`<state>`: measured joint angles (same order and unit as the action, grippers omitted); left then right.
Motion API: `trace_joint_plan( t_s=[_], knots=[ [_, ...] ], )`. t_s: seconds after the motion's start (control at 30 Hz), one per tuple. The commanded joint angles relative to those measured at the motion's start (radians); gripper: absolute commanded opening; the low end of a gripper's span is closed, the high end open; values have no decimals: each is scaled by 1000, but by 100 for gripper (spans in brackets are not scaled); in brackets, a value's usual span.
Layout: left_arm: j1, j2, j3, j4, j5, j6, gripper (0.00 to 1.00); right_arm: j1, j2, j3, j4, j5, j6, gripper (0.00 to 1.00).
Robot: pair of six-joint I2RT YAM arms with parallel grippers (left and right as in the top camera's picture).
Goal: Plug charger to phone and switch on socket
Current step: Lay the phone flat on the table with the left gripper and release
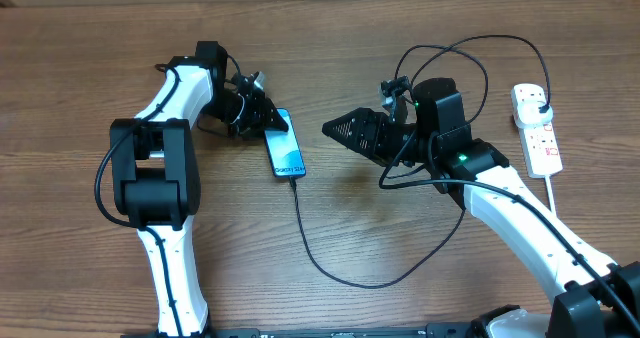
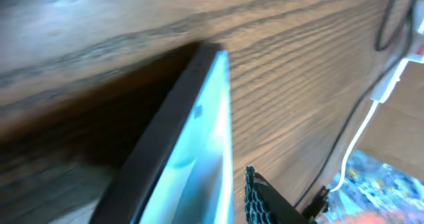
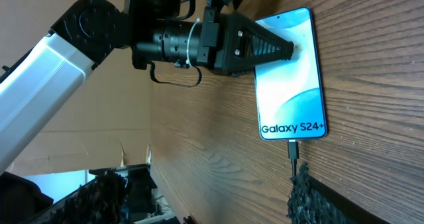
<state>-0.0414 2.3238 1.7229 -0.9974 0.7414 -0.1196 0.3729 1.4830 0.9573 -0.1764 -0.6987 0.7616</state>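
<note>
The phone (image 1: 287, 154) lies flat left of centre, its screen glowing light blue (image 3: 291, 85). My left gripper (image 1: 284, 126) reaches over the phone's far end. One of its fingers (image 2: 262, 201) stands just off the phone's edge (image 2: 199, 118) with bare wood between them, so it is open. The charger (image 1: 330, 268) has its connector tip (image 3: 292, 148) in the phone's near end. Its cable loops across the table to a white plug (image 1: 541, 102) in the white socket (image 1: 543, 138) at the far right. My right gripper (image 1: 338, 129) points at the phone from the right, open and empty.
The charger cable makes a wide arc (image 1: 470, 53) behind my right arm. The socket's white cord (image 1: 553, 193) runs toward the front right. Cardboard (image 3: 79, 151) and clutter lie beyond the table edge.
</note>
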Motion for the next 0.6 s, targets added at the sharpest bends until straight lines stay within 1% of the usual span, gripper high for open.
trace_joint_plan(
  t_s=[0.0,0.27,0.4,0.57],
  knots=[
    [0,8,6,-15,-103,-40,39,-3,-7,11,-2,10,-8,81],
    [0,8,6,-51,-278,-47,43,-3,-7,11,-3,10,-8,81],
    [0,8,6,-53,-333,-69,44,-3,-7,11,-3,10,-8,81],
    [0,8,6,-53,-357,-76,44,-3,-7,11,-3,10,-8,81]
  ],
)
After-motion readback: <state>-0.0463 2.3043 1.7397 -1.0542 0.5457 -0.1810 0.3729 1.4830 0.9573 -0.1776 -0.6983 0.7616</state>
